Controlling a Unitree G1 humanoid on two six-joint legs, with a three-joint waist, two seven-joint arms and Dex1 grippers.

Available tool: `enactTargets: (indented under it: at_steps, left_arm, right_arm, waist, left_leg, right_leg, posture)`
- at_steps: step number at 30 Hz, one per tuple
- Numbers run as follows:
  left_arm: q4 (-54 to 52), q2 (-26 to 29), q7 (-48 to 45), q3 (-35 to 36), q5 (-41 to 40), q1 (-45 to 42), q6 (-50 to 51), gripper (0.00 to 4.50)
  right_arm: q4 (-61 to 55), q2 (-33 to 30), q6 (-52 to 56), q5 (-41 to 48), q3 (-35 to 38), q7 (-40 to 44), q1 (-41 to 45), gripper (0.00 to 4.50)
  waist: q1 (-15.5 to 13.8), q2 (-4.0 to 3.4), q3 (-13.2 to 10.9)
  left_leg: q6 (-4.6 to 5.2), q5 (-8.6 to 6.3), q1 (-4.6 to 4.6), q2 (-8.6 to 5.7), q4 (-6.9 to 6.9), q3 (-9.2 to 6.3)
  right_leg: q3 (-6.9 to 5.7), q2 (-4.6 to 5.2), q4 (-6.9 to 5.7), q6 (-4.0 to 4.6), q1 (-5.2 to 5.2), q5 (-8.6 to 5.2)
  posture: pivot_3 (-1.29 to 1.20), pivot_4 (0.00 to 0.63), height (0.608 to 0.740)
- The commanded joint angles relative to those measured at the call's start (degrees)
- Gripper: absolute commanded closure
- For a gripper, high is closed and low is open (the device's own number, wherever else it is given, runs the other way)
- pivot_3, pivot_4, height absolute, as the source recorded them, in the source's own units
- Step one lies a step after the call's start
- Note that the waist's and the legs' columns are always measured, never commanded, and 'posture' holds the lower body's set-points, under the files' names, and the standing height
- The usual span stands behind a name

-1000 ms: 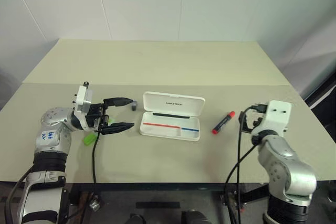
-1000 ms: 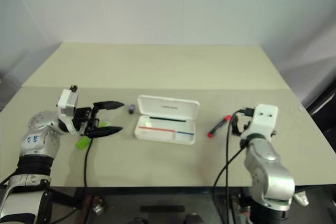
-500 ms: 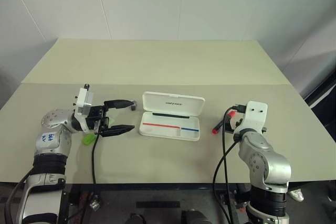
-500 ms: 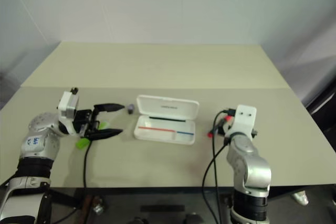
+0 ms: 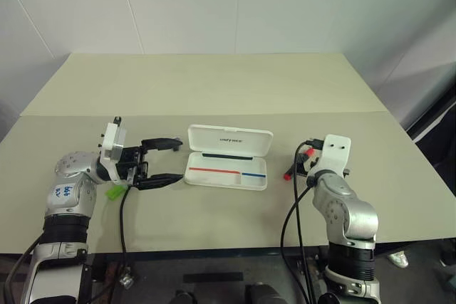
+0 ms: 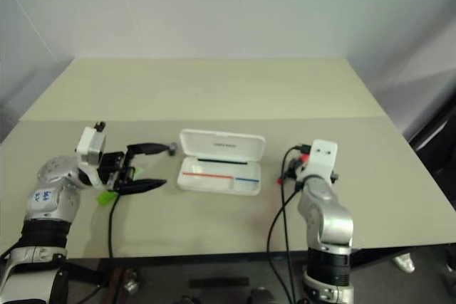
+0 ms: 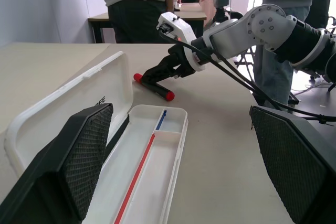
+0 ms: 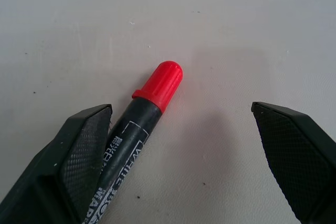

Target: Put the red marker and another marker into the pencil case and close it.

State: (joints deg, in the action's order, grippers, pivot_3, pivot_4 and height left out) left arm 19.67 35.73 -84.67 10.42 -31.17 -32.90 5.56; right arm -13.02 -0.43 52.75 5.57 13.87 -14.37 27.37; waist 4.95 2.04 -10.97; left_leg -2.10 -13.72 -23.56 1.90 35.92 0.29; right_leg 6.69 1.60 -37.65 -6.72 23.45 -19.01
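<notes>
- Red-capped and black-bodied, the red marker (image 8: 137,124) lay on the tan table (image 5: 214,83) at right of centre in the head view, just right of the pencil case (image 5: 226,166), which sat open and empty at mid-frame with its lid back.
- Right gripper (image 7: 167,75) stood over the marker with jaws wide, holding nothing. In the right wrist view the marker ran close along one finger rather than between the two, so a closing pinch risked catching only its edge and rolling it away.
- Being round and smooth, the marker could likely squirt out of a grip taken near the cap.
- Left gripper (image 5: 162,162) hung at left of centre beside the case, jaws wide and empty. The green marker (image 5: 116,191) lay half hidden beneath that arm, where a blind reach might knock it towards the table's near edge.
- A small dark object (image 6: 173,149) sat near the lid's left corner and could be bumped by that gripper.
</notes>
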Motion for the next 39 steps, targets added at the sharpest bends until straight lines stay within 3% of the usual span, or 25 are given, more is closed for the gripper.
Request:
enactTargets:
  at_steps: [1, 15, 18, 28, 35, 39]
  left_arm:
    - [-3.15, 0.42, 0.73, 1.38, -1.63, 0.67, 0.32, 0.03]
    - [-6.50, 0.81, 2.72, 2.17, -2.21, 3.03, 1.36, 0.03]
    - [-6.86, 0.93, 2.91, 2.21, -2.30, 3.23, 1.52, 0.00]
    - [-6.22, 0.64, 2.65, 1.61, -2.20, 2.53, 1.76, 0.00]
    - [-4.72, -0.20, 1.90, 0.74, -1.86, 1.03, 1.35, 0.00]
    - [-2.89, -0.83, 1.11, 0.13, -1.38, -0.38, 0.77, 0.00]
  right_arm:
    - [1.47, 0.46, -1.05, -0.82, 0.20, -1.08, 0.72, 0.00]
    - [6.69, 0.95, -0.44, -1.45, 0.76, -2.33, 2.20, 0.00]
    - [7.54, 0.79, 1.43, -1.79, 2.08, -3.76, 1.94, 0.58]
    - [3.05, -2.17, 2.47, -2.01, 3.92, -3.45, -0.95, 3.75]
    - [-2.71, -11.14, -0.28, -0.79, 1.21, 4.80, -5.25, 3.89]
    - [-8.58, -20.39, -2.77, 0.37, -1.49, 14.11, -6.53, 3.89]
  waist:
    - [-0.02, 0.00, 0.00]
    - [0.06, 0.00, 0.00]
    - [0.02, 0.01, 0.00]
    - [-1.76, 0.07, 0.04]
    - [-3.29, 0.07, 0.04]
    - [-3.10, -0.10, -0.06]
  left_leg:
    - [0.00, 0.00, 0.00, 0.01, 0.00, -0.01]
    - [-0.01, 0.01, 0.02, 0.05, -0.02, 0.01]
    - [-0.01, 0.01, 0.05, 0.06, 0.02, 0.02]
    - [-0.01, 0.02, 0.07, -0.14, -0.09, -0.21]
    - [0.15, -0.01, -0.22, -0.44, -0.26, -0.47]
    - [0.16, 0.01, -0.69, -0.39, -0.23, -0.39]
  right_leg:
    - [0.00, 0.00, -0.01, 0.00, 0.00, 0.00]
    - [0.02, 0.04, 0.00, 0.00, 0.01, 0.00]
    - [0.03, 0.04, -0.02, -0.01, -0.03, 0.01]
    - [-0.24, 0.56, 0.33, -0.01, -0.32, 0.00]
    - [-0.66, 0.88, 1.01, -0.02, -0.48, 0.01]
    - [-0.61, 0.79, 0.92, -0.22, 0.06, 0.11]
  posture:
    - [0.00, 0.150, 0.740]
    - [0.00, 0.150, 0.740]
    - [0.00, 0.150, 0.740]
    - [0.00, 0.150, 0.740]
    - [0.00, 0.150, 0.740]
    - [0.00, 0.150, 0.740]
